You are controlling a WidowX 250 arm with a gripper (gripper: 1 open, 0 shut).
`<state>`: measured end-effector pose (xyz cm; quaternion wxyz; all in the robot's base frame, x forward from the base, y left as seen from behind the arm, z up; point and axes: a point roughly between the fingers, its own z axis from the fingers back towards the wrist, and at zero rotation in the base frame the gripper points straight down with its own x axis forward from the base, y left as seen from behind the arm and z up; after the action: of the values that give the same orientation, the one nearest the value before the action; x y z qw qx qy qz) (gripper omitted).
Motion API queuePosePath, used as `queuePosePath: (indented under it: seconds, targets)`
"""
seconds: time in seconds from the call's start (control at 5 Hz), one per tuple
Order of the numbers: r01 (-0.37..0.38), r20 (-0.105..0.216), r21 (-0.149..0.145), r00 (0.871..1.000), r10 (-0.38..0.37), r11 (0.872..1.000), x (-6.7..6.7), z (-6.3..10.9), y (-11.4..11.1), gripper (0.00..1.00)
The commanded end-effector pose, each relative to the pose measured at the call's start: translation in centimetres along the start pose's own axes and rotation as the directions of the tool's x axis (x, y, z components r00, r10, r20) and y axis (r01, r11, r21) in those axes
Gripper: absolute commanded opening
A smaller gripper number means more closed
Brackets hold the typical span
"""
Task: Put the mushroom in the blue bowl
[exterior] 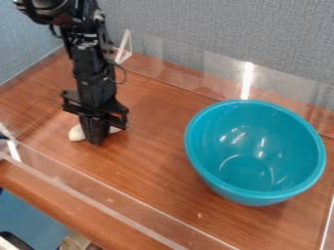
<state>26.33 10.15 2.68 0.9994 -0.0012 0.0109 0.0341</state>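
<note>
Here the mushroom (84, 131) sits behind the pincer (94, 135).

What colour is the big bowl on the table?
The bowl is glossy teal-blue, plain inside with no pattern. The camera view, the only one, shows it clearly.

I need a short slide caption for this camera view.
Gripper shut in front of the mushroom, left of the empty blue bowl.

Wooden table (156, 176), grey textured wall (222, 29)
</note>
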Motion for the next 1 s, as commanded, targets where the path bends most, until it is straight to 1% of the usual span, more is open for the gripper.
queuePosePath:
  seconds: [0.0,0.2,0.4,0.6,0.8]
  targets:
    - [0.008,0.079,0.018,0.997,-0.009,1.0,0.7,3.3,0.2,0.0]
    - [0.022,0.103,0.02,0.994,-0.024,1.0,0.7,5.2,-0.3,0.0]
    - [0.063,0.15,0.026,0.986,-0.066,0.998,1.0,8.4,-2.1,0.0]
    - [0.091,0.154,0.028,0.984,-0.094,0.995,1.3,8.8,-2.6,1.0]
    - [0.098,0.129,0.035,0.986,-0.102,0.995,1.2,6.9,-2.1,1.0]
